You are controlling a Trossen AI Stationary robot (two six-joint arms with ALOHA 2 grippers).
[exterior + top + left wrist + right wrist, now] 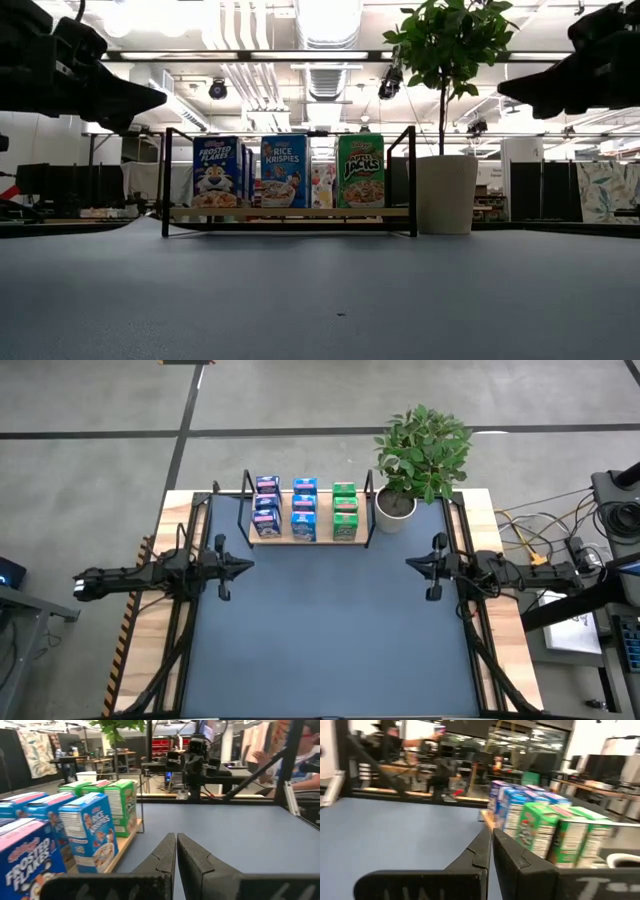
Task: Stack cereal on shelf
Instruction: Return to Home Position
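The cereal stands upright on the shelf (305,540) at the table's far side, in three rows running front to back: dark blue boxes (266,507), light blue boxes (304,510) and green boxes (344,510). In the low view the front boxes (285,171) rest by their bottoms on the wooden board (290,212). My left gripper (248,566) is shut and empty at the table's left side, level and pointing toward the right. My right gripper (410,564) is shut and empty at the right side, pointing toward the left.
A potted plant (420,455) in a white pot (396,508) stands just right of the shelf. The blue mat (320,630) lies bare between the two arms and toward the near edge. Cables and equipment (560,555) sit off the table's right side.
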